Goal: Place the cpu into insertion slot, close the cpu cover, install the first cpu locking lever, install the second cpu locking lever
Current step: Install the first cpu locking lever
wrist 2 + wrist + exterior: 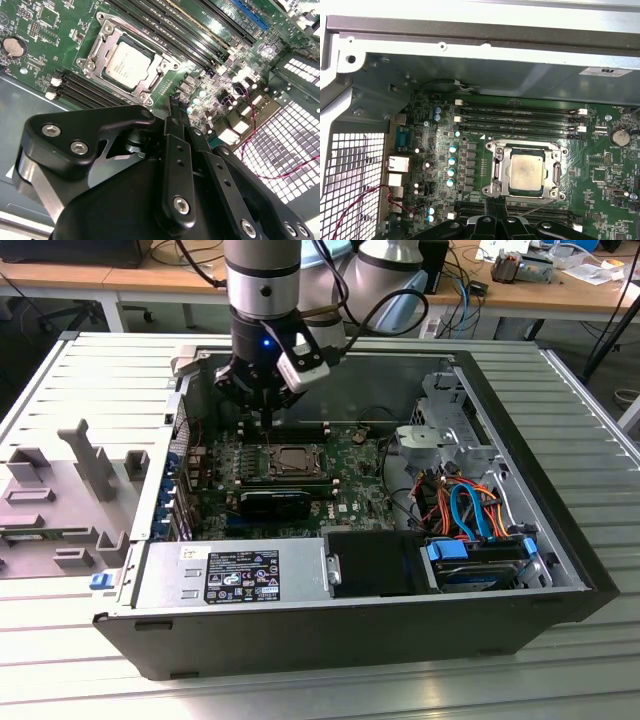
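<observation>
While the dull square cpu (pixel 526 171) sits framed by the metal cpu cover (pixel 498 170), the clenched gripper (pixel 175 102) hovers beside it.

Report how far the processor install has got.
Done: the chip sits in its socket with the metal cover frame lying down over it. In hand: nothing; the hand is shut, empty, hovering just off the socket's edge. Left: a thin lever rod angles out near the hand, so the locking looks unfinished.

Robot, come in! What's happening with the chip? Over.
Fingers shut, empty, hovering near insertion slot. Cpu seated inside, cpu cover down around it. Nothing blocking.
</observation>
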`<state>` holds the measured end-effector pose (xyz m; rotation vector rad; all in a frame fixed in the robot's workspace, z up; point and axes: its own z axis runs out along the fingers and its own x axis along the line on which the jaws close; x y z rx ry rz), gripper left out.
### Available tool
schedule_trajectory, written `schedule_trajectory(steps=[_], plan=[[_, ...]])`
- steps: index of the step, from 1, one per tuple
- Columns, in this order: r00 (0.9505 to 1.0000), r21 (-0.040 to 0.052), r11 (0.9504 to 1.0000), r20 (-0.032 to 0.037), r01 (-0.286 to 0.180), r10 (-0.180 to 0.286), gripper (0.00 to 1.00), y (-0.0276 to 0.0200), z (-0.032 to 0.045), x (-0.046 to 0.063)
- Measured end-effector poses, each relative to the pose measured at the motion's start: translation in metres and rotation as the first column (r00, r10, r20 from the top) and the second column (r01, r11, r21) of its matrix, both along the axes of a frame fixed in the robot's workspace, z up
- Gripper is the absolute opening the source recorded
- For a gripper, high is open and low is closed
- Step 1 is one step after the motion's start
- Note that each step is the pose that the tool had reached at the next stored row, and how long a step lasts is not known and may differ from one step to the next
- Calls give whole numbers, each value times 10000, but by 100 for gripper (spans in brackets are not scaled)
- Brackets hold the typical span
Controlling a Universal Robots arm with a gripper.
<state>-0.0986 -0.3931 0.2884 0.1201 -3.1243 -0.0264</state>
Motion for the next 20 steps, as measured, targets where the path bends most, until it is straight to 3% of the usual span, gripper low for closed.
schedule_trajectory(steps=[20], plan=[[10000,0,10000,0,-1,1,11,0,0,-46]])
